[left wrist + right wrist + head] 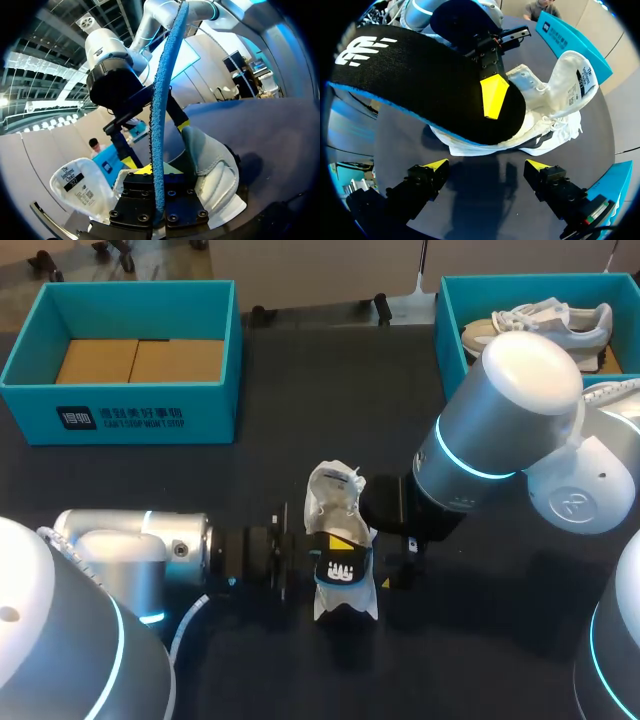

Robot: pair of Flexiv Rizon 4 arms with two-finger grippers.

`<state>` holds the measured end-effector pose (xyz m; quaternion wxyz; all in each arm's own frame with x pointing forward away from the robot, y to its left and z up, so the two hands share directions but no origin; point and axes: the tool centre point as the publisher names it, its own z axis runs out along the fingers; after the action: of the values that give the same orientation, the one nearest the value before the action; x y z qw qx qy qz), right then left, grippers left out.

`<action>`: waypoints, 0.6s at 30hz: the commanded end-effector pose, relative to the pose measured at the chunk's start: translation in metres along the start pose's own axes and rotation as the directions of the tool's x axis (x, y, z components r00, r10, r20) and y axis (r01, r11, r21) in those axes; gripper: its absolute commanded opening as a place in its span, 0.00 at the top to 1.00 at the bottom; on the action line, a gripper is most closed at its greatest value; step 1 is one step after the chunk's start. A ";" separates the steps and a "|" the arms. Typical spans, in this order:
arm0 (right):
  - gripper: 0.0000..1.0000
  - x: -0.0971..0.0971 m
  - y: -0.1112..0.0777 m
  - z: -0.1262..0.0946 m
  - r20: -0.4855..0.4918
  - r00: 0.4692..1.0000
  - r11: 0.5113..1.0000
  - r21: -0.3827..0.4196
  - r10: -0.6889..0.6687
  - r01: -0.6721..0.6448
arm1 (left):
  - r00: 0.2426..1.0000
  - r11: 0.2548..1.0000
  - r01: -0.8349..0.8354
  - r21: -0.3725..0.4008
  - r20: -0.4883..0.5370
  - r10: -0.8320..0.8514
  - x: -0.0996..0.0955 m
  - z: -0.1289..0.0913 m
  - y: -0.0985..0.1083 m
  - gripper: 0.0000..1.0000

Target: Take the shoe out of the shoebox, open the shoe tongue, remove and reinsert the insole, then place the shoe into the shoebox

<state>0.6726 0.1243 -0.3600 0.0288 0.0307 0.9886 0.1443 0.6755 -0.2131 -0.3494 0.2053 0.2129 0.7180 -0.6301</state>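
A white shoe (335, 502) lies on the dark table (200, 480) at the middle, its tongue (575, 75) folded open. Just above it, my left gripper (328, 552) is shut on the insole (341, 571), which is black on top and blue underneath. The left wrist view shows the insole (161, 115) edge-on, rising from my left gripper (159, 180) with the shoe (215, 170) beyond. My right gripper (396, 562) stands open just right of the shoe. In the right wrist view, my right gripper (487, 166) has nothing between its fingers, and the insole (420, 85) hangs over the shoe (545, 120) ahead.
A teal shoebox (215, 390) with cardboard inside stands at the back left. A second teal box (448, 335) at the back right holds another white shoe (540, 325), partly hidden behind my right arm.
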 end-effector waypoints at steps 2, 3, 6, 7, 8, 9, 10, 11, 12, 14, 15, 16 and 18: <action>0.00 0.001 0.000 0.001 0.002 1.000 1.000 0.000 0.001 -0.001 | 0.999 0.999 0.029 -0.014 -0.016 -0.029 0.004 0.007 0.012 1.00; 0.00 0.001 0.000 0.001 0.002 1.000 1.000 0.000 0.001 -0.001 | 0.999 0.999 0.034 -0.016 -0.019 -0.034 0.005 0.007 0.013 1.00; 0.00 0.001 0.000 0.001 0.002 1.000 1.000 0.000 0.001 -0.001 | 0.998 0.998 0.056 -0.023 -0.024 -0.057 0.007 0.008 0.017 1.00; 0.00 0.001 0.000 0.001 0.002 1.000 1.000 0.000 0.001 -0.001 | 0.997 0.997 0.067 -0.027 -0.027 -0.068 0.008 0.009 0.018 1.00; 0.00 0.001 0.000 0.001 0.002 1.000 1.000 0.000 0.001 -0.001 | 0.997 0.997 0.072 -0.029 -0.027 -0.073 0.008 0.009 0.019 1.00; 0.00 0.001 0.000 0.001 0.002 1.000 1.000 0.000 0.001 -0.001 | 0.996 0.996 0.080 -0.031 -0.025 -0.081 0.008 0.009 0.020 1.00; 0.00 0.001 0.000 0.001 0.002 1.000 1.000 0.000 0.001 -0.001 | 0.996 0.996 0.086 -0.032 -0.025 -0.087 0.008 0.009 0.020 1.00; 0.00 0.001 0.000 0.001 0.002 1.000 1.000 0.000 0.001 -0.001 | 0.996 0.995 0.089 -0.034 -0.024 -0.090 0.008 0.009 0.022 1.00; 0.00 0.001 0.000 0.001 0.002 1.000 1.000 0.000 0.001 -0.001 | 0.995 0.995 0.091 -0.037 -0.025 -0.092 0.008 0.009 0.022 1.00; 0.00 0.001 0.000 0.001 0.002 1.000 1.000 0.000 0.001 -0.001 | 0.995 0.995 0.095 -0.036 -0.024 -0.095 0.008 0.009 0.023 1.00; 0.00 0.001 0.000 0.001 0.002 1.000 1.000 0.000 0.001 -0.001 | 0.995 0.995 0.095 -0.028 -0.026 -0.096 0.008 0.009 0.022 1.00; 0.00 0.001 0.000 0.001 0.002 1.000 1.000 0.000 0.001 -0.001 | 0.995 0.995 0.095 -0.021 -0.026 -0.096 0.007 0.009 0.020 1.00; 0.00 0.001 0.000 0.001 0.002 1.000 1.000 0.000 0.001 -0.001 | 0.995 0.996 0.092 -0.010 -0.026 -0.093 0.007 0.009 0.016 1.00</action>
<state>0.6726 0.1243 -0.3600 0.0287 0.0306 0.9886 0.1444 0.6774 -0.2202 -0.3614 0.1677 0.1840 0.7362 -0.6293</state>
